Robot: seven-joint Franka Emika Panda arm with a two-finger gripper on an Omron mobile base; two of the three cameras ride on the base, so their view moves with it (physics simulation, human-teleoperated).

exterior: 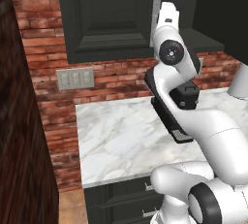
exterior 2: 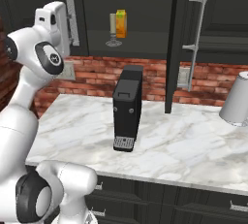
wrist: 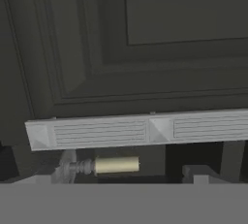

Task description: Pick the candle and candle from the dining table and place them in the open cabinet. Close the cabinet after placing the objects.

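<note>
The robot's arm (exterior 2: pixel 34 68) rises beside the cabinet (exterior 2: pixel 145 5) door's silver handle (wrist: pixel 140 130). Inside stand a cream candle (exterior 2: pixel 113 31) and orange carton (exterior 2: pixel 121 24). Whether the gripper is clenched or released cannot be told.

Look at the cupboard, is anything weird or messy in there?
Nothing looks spilled or broken. A candle stands upright on the cabinet shelf beside an orange carton. The only loose end: the right door stands wide open.

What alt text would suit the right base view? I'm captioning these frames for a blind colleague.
An open black cabinet holds a cream candle on a grey-silver holder beside an amber carton, above a marble worktop with a black appliance. The white arm reaches up to the left door's silver handle; a brick wall runs behind.
</note>
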